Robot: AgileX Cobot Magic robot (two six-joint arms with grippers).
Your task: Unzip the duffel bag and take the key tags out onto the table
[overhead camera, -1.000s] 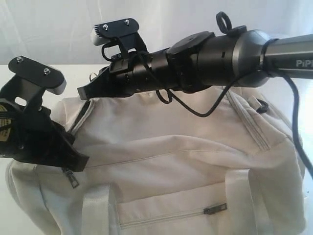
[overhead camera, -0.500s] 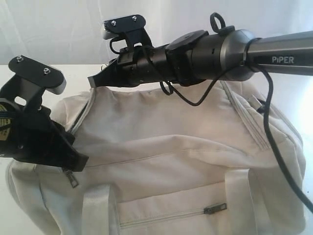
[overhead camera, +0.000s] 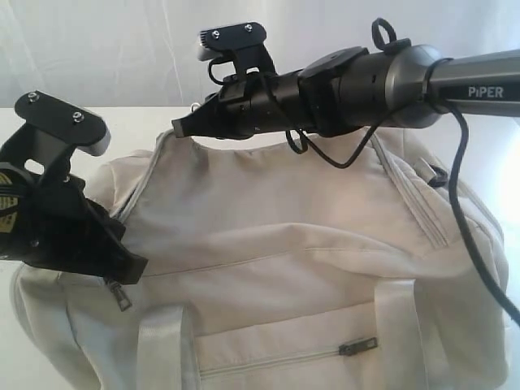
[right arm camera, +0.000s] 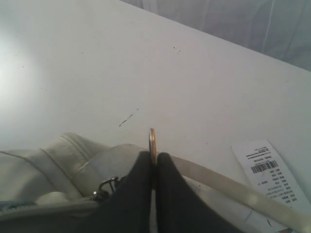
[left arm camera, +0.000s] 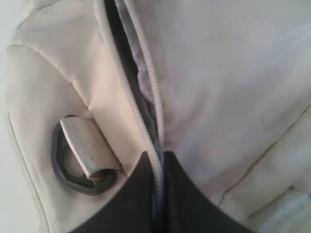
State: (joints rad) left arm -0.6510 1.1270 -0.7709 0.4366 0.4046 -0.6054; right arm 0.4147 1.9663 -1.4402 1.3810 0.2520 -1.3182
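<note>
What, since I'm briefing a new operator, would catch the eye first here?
A cream duffel bag fills the exterior view. The right gripper reaches over its far top edge, pinching a thin metal ring; the left gripper clamps the partly open zipper at the bag's left end.

Closed jaws grip the duffel bag [left arm camera: 233,82] zipper [left arm camera: 154,136].

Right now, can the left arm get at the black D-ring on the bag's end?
Probably yes, once it lets go: the left tool is shut on the duffel bag at its zipper. The D-ring lies uncovered right beside it, nothing in between.
</note>
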